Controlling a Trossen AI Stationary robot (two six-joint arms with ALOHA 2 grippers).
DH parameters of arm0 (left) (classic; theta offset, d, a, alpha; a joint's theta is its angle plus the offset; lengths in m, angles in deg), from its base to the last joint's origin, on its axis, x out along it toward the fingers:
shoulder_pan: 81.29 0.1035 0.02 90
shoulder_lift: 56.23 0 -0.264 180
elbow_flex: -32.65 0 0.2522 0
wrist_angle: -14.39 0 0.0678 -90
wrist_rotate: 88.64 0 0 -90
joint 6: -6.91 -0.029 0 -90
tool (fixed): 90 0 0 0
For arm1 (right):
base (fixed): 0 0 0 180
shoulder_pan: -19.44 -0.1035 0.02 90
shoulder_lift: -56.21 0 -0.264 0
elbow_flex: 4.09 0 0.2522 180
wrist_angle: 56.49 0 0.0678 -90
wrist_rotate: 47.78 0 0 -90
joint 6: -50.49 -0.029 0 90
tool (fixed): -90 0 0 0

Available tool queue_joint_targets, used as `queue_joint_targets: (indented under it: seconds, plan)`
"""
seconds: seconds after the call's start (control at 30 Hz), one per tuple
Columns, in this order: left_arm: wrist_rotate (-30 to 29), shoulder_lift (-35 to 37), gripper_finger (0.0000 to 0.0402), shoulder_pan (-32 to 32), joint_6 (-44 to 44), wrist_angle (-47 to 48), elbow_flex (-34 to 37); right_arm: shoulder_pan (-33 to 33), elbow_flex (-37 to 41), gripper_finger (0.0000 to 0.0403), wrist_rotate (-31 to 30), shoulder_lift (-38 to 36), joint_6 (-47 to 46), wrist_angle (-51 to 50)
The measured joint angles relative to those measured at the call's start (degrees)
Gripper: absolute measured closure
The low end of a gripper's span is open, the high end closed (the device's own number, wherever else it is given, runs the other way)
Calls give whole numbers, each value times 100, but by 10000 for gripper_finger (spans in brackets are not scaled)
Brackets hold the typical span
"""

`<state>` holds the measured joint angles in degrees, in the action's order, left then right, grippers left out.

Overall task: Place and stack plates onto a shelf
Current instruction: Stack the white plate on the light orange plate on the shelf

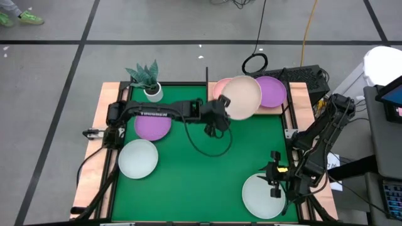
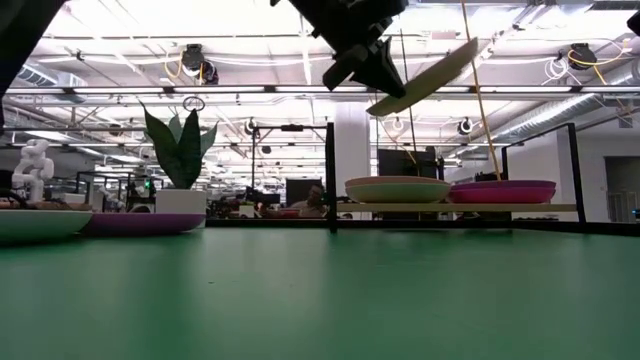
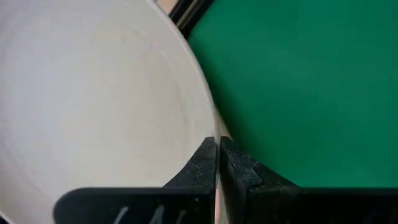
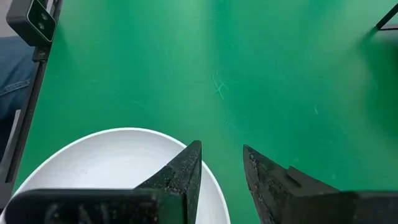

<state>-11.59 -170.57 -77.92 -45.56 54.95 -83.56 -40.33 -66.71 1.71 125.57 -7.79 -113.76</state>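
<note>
- Left gripper is clamped on the rim of a round cream plastic plate, tilted up in the air over the light-wood shelf.
- That shelf already carries a salmon pink plate and a purple plate.
- Right gripper sits with fingers parted over a whitish plate on the green mat.

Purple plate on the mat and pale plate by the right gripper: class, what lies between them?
Only bare green mat between purple plate and pale plate, in the high view.

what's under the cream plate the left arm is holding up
The left gripper holds the cream plate tilted above the shelf. Below it sits a pink plate, beside the purple plate. Most of the pink plate is covered from above.
</note>
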Motion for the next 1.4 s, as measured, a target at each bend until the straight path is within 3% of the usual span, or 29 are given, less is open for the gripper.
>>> queue_joint_targets:
  seconds: [0.5,1.4]
  plan:
    - [802,8,396,841,375,-353,-305,17,0,303,-20,0,63,0]
    - [1098,-388,396,1177,944,185,-311,17,0,303,-24,0,66,42]
